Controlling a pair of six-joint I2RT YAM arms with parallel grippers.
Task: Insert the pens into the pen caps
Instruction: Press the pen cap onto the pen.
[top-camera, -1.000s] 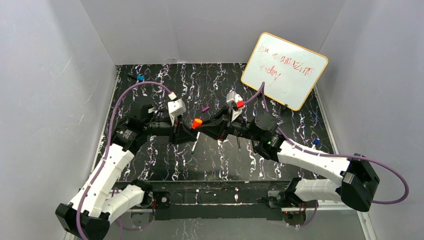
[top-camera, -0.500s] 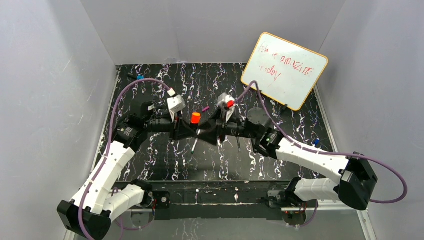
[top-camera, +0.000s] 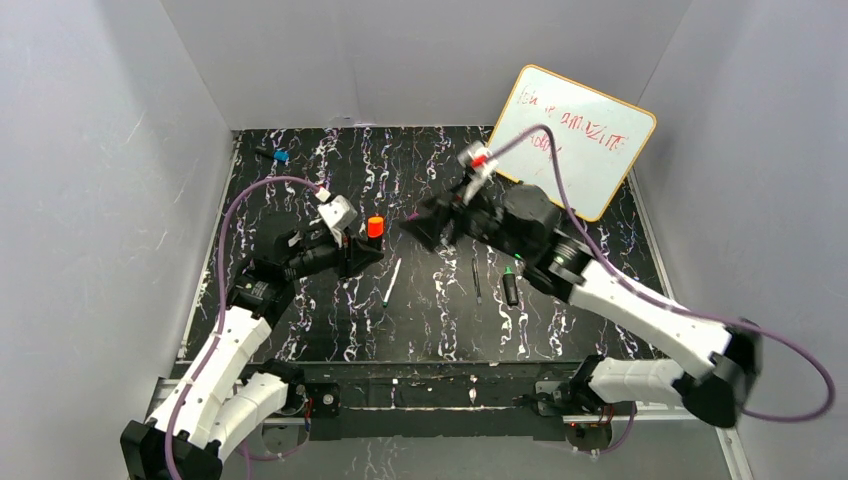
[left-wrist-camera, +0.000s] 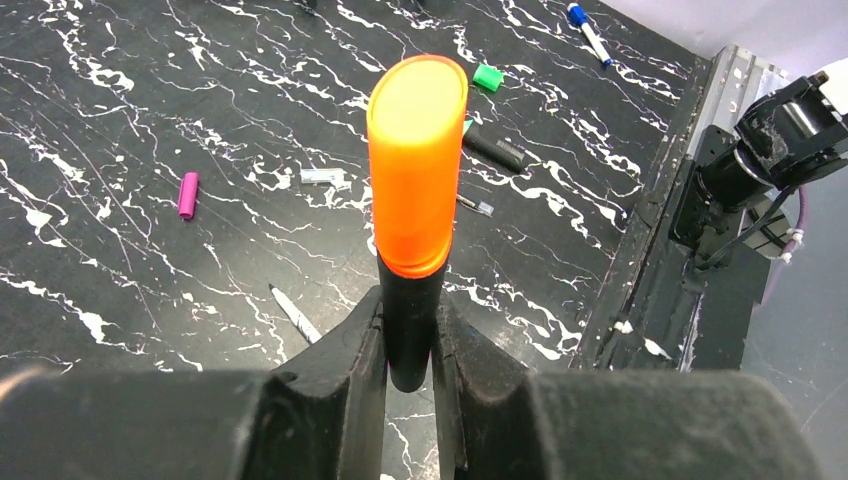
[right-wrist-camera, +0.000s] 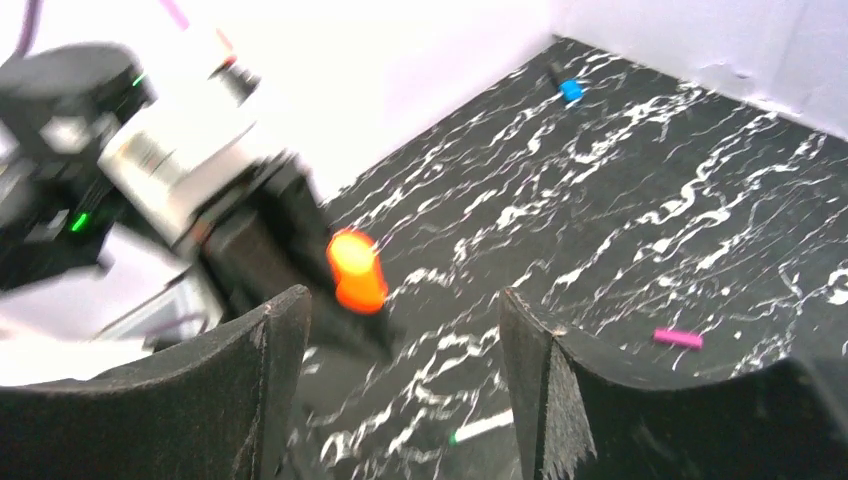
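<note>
Top external view: the marbled bench (top-camera: 300, 310) carries a whiteboard (top-camera: 570, 140) at its far right. The right gripper (top-camera: 420, 228) hangs above the middle, spread wide, holding nothing. The left gripper (top-camera: 365, 250) pinches a black marker (left-wrist-camera: 410, 320) upright near a white pen (top-camera: 391, 282) lying flat. An orange cap (top-camera: 375, 227) sits on the marker's tip.

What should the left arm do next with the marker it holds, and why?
Probably lower the left gripper and lay the black marker on the table: the orange cap already sits on its tip, the right gripper stands open and apart from it, and a green-tipped marker lies uncapped.
</note>
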